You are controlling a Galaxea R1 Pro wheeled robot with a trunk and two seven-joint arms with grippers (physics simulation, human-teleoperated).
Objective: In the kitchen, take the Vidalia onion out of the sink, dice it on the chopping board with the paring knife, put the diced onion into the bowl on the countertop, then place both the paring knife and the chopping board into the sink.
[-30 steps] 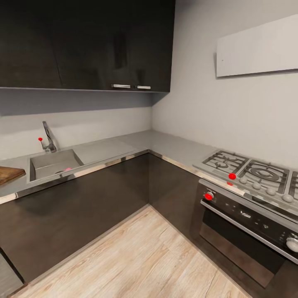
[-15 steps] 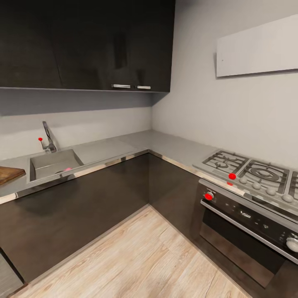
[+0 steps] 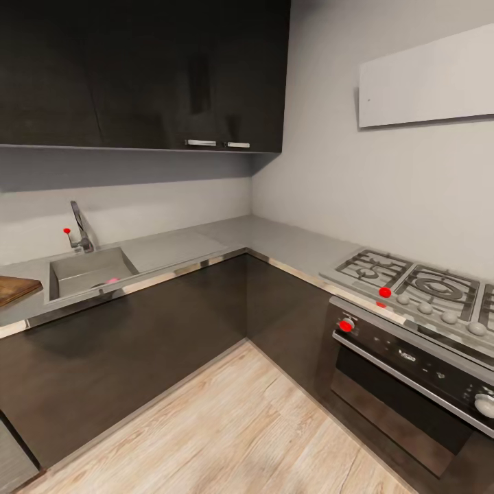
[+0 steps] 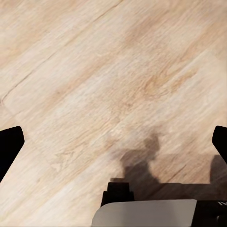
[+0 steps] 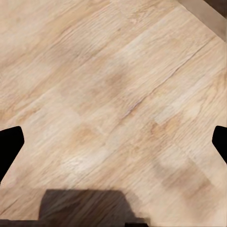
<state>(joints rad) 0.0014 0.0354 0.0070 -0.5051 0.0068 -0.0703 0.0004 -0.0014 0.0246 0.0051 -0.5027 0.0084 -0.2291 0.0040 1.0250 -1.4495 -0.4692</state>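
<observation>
The small pinkish-red Vidalia onion (image 3: pixel 112 280) sits in the rectangular stainless-steel sink (image 3: pixel 82 269) on the grey glossy counter (image 3: pixel 226 237), dark-brown wooden chopping board (image 3: pixel 14 288) just beside. Both jaws hang wide open, empty, over the light wooden floor (image 4: pixel 113 85).

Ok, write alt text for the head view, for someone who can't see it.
An L-shaped kitchen: the grey countertop holds the sink at left, with a small pink Vidalia onion inside. The chopping board pokes in at the left edge; a gas hob and oven stand at right.
</observation>
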